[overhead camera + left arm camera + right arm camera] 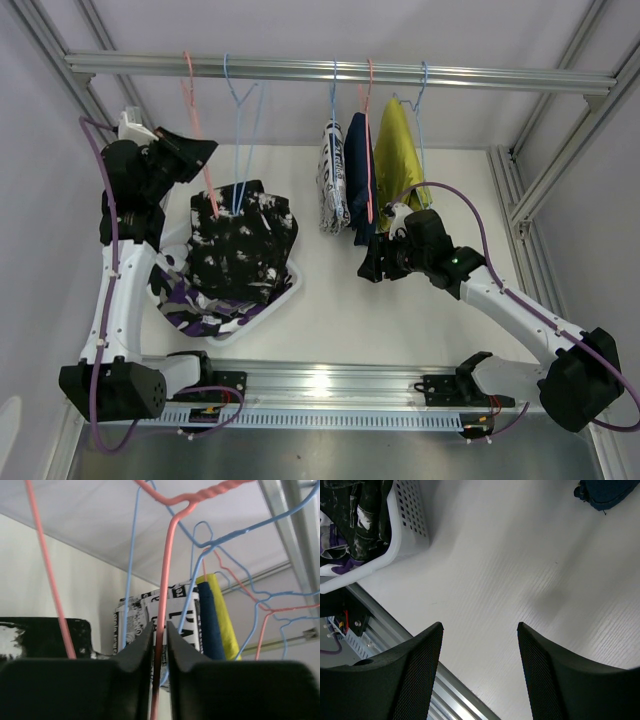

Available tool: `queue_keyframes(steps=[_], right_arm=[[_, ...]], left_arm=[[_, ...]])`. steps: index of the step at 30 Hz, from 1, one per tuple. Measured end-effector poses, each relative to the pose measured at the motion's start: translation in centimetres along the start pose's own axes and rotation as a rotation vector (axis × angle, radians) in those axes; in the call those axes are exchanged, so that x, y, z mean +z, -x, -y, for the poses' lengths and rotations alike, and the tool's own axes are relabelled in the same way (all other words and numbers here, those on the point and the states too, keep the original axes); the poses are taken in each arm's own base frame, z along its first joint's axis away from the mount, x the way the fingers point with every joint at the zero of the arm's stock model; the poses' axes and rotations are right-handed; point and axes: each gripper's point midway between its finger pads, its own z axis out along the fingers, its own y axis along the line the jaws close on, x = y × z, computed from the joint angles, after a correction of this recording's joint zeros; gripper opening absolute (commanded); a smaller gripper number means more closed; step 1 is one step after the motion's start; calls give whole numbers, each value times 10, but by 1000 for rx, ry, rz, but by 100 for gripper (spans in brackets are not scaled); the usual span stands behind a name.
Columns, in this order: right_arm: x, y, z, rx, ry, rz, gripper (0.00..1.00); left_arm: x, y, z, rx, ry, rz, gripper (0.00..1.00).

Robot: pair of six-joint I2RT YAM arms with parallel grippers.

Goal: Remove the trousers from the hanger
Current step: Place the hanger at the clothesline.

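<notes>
Left pincer [160,630] clamps pink hanger [166,580], blue hangers [131,555] crowding behind.

tabletop [530,565]: white, matte, seen bare beneath and between the right fingers [415,680] | basket [407,527]: white, perforated, set directly on tabletop, off to the left of those fingers, well apart from them

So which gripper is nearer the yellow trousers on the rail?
Right. The right gripper is open over the table, just below the hanging yellow trousers. The left gripper is far across at the other end of the rail, closed on the pink hanger.
</notes>
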Motion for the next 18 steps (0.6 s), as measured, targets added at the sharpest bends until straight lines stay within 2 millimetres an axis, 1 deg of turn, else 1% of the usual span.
queue_keyframes(steps=[8,18], right_arm=[[0,0,-1,-1,8,0,66],[0,0,-3,-1,19,-2,66]], left_arm=[[-1,-7,-8,3,35,-21,38],[-5,-15,-6,17,51,-36,42]])
